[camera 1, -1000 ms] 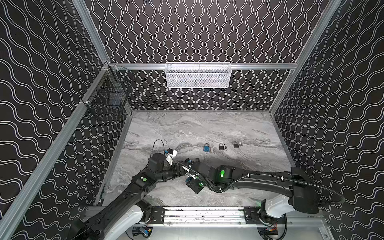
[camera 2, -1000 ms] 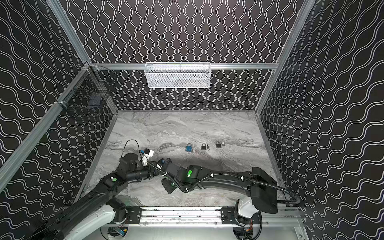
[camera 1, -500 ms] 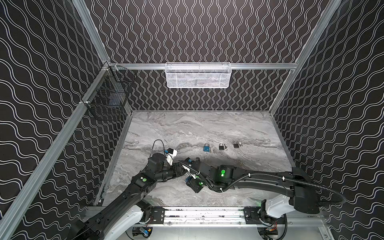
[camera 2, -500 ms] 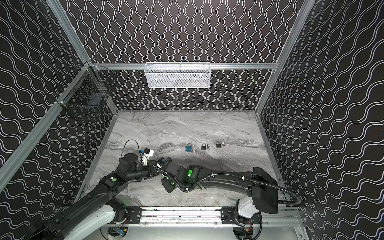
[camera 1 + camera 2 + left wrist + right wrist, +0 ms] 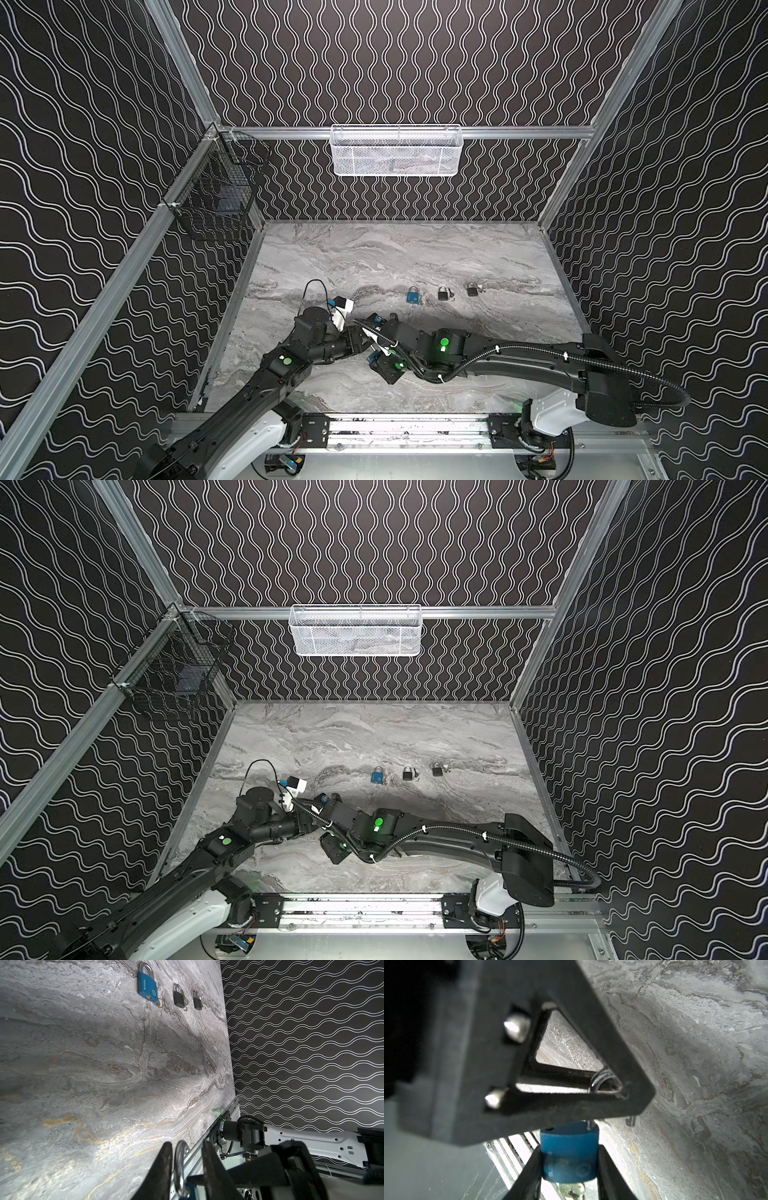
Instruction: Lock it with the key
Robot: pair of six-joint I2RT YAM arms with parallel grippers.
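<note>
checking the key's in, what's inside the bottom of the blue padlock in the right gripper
A key head sticks out of the bottom of the padlock held in the right gripper. Its blade is hidden inside the padlock.

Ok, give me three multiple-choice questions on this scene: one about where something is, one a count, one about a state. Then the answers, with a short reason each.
1. Where does the white mesh basket hang?
A. on the left wall
B. over the front edge
C. on the back wall's rail

2. How many padlocks lie loose on the table?
A. one
B. three
C. five

3. How is the right pincer?
A. shut on a blue padlock
B. open and empty
C. shut on a black padlock

Answers:
1 C: in both top views it hooks over the rail on the back wall.
2 B: one blue and two black lie in a row.
3 A: the right wrist view shows its fingers pressed on both sides of the blue body, with the key in the keyhole.
</note>
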